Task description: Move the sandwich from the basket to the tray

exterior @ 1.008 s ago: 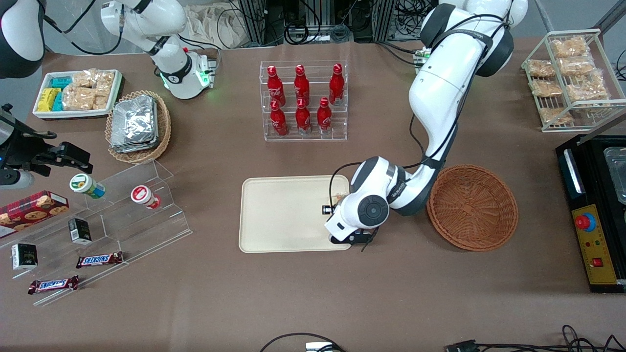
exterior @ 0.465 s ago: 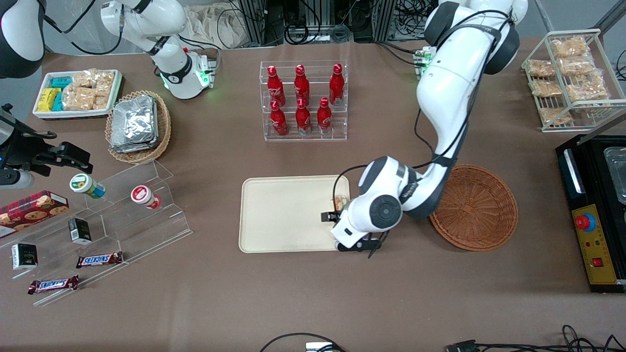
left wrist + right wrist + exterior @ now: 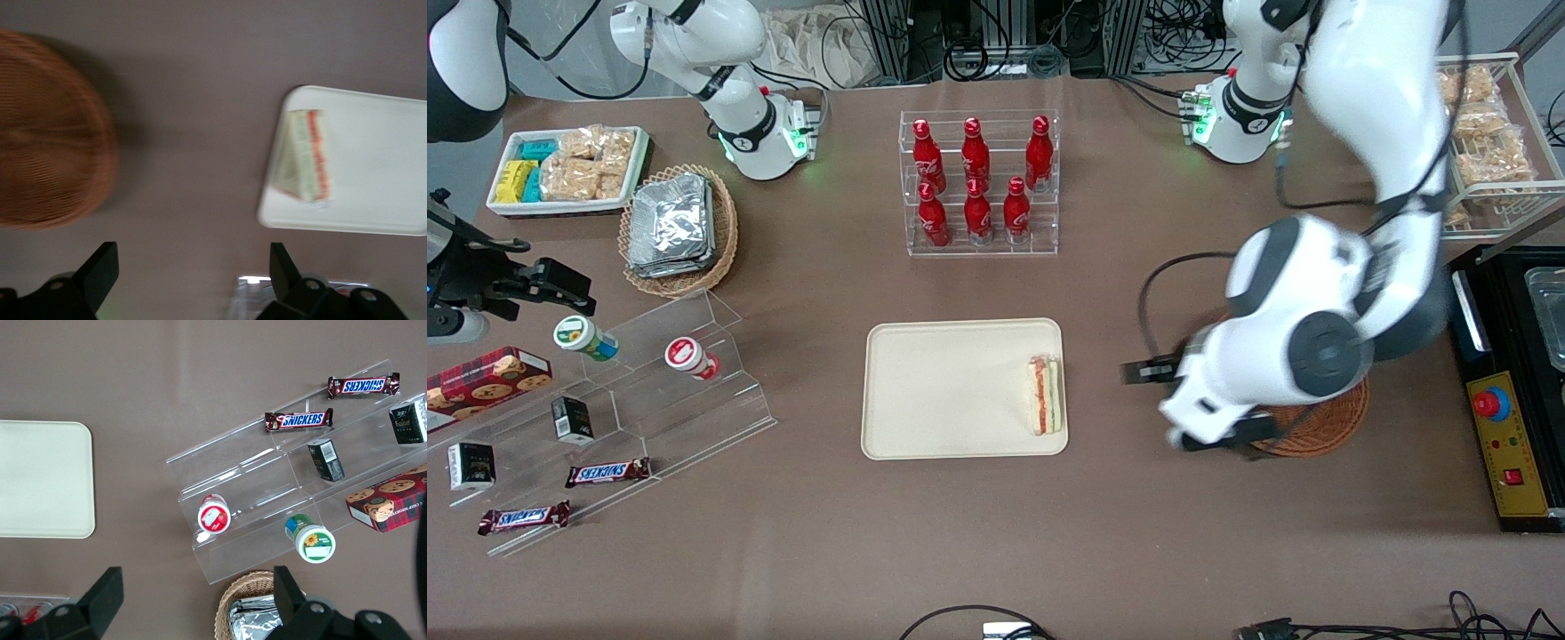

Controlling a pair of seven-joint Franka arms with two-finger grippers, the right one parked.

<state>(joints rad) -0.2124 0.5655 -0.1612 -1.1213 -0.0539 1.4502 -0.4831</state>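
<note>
The sandwich (image 3: 1045, 396) (image 3: 307, 157) lies flat on the cream tray (image 3: 951, 391) (image 3: 373, 167), at the tray's edge toward the working arm, its red and green filling showing. Nothing touches it. My left gripper (image 3: 1216, 437) (image 3: 192, 252) hangs high above the bare table between the tray and the reddish-brown basket (image 3: 1325, 427) (image 3: 47, 160). It is open, with only tabletop between its fingers. In the front view the arm covers most of the basket.
A clear rack of red bottles (image 3: 978, 182) stands farther from the front camera than the tray. Toward the parked arm's end are a stepped acrylic stand with snacks (image 3: 649, 382), a tan basket of foil packets (image 3: 680, 227) and a white bin (image 3: 569, 169). A black control box (image 3: 1503, 382) sits beside the basket.
The gripper has risen off the tray and swung toward the basket, leaving the sandwich lying on the tray. The sandwich, earlier mostly hidden under the wrist, now shows fully.
</note>
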